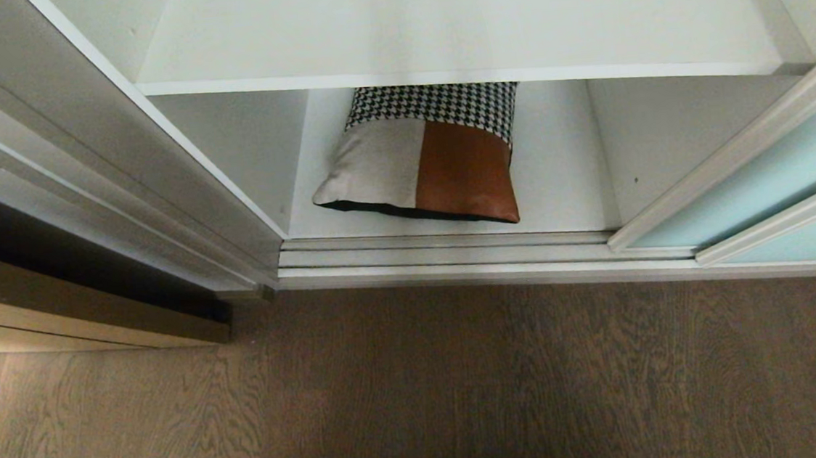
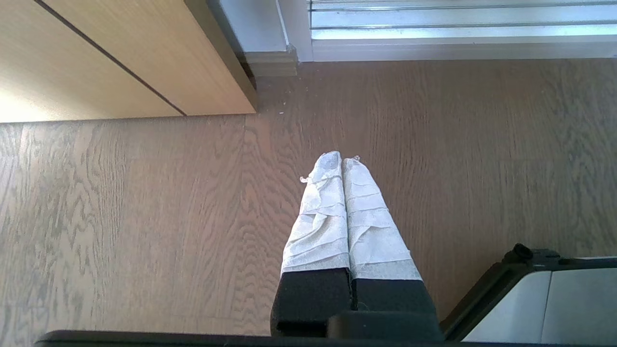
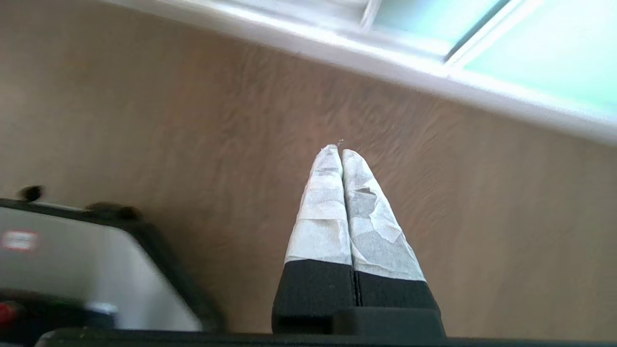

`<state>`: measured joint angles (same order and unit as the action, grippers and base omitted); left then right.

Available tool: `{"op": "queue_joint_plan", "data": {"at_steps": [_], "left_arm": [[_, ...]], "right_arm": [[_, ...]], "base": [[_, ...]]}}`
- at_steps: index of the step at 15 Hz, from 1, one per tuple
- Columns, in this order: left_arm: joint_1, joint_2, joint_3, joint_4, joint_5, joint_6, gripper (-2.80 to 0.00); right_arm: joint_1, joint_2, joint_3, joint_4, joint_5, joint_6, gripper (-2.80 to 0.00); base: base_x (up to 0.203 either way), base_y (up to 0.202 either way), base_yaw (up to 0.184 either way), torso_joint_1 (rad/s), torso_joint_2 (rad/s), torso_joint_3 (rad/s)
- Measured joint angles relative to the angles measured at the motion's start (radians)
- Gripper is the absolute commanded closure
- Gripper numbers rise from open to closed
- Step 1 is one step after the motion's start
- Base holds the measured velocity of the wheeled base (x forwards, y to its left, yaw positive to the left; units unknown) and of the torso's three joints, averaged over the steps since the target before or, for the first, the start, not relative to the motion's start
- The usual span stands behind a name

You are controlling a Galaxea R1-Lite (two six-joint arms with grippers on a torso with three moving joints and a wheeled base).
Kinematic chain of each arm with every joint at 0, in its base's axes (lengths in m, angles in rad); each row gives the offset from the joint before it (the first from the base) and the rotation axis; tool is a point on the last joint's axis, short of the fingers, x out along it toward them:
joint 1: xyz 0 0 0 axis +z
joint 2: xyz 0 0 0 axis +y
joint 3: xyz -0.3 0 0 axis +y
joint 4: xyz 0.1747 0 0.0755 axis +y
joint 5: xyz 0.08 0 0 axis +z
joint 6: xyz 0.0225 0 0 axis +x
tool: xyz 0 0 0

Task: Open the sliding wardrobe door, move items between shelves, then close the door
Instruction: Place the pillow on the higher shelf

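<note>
Door: the sliding wardrobe door (image 1: 775, 178) is pushed over to the right, so the wardrobe stands open in the middle.
Cushion spot: the cushion (image 1: 432, 161) lies flat on the bottom shelf (image 1: 565, 187), close to the front edge and the metal track (image 1: 446, 251). Its back part is tucked under the shelf above (image 1: 436, 30).
Cushion look: a checked strip at the back, a pale patch and a rust-orange patch in front, with a black underside peeking out.
How it will feel: I think it is light, soft and squashy. It will bend and sag when lifted. It will not break if it drops.
Slippery bit: the orange patch looks smooth and a little shiny, so it may slide in a pinch.
Where to grab: the front edge or a front corner looks best, where the seam gives a firm fold to pinch.
Left gripper (image 2: 342, 161): pressed tight together, holding nothing, hanging over the floor (image 2: 144, 217).
Right gripper (image 3: 340, 152): also pressed tight, holding nothing, over the floor near the door track.
</note>
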<state>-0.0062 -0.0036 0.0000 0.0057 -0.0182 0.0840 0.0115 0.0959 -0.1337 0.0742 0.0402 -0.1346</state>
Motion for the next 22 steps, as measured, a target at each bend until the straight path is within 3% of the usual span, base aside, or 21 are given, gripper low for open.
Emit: {"op": "queue_joint_plan", "data": {"at_steps": [5, 11, 16, 19, 22], "left_arm": [[0.000, 0.000, 0.000, 0.000, 0.000, 0.000, 0.00], [0.000, 0.001, 0.000, 0.000, 0.000, 0.000, 0.00], [0.000, 0.002, 0.000, 0.000, 0.000, 0.000, 0.00], [0.000, 0.002, 0.000, 0.000, 0.000, 0.000, 0.00], [0.000, 0.002, 0.000, 0.000, 0.000, 0.000, 0.00]], "right_arm": [[-0.005, 0.041, -0.223, 0.085, -0.042, 0.029, 0.00], [0.004, 0.174, -0.428, 0.081, -0.049, 0.035, 0.00], [0.005, 0.388, -0.805, 0.098, -0.059, 0.058, 0.00], [0.005, 0.600, -1.082, 0.188, -0.062, 0.125, 0.00], [0.005, 0.838, -1.296, 0.297, -0.035, 0.300, 0.00]], "base": [[0.000, 0.000, 0.000, 0.000, 0.00, 0.000], [0.000, 0.000, 0.000, 0.000, 0.00, 0.000], [0.000, 0.000, 0.000, 0.000, 0.00, 0.000], [0.000, 0.000, 0.000, 0.000, 0.00, 0.000], [0.000, 0.000, 0.000, 0.000, 0.00, 0.000]]}}
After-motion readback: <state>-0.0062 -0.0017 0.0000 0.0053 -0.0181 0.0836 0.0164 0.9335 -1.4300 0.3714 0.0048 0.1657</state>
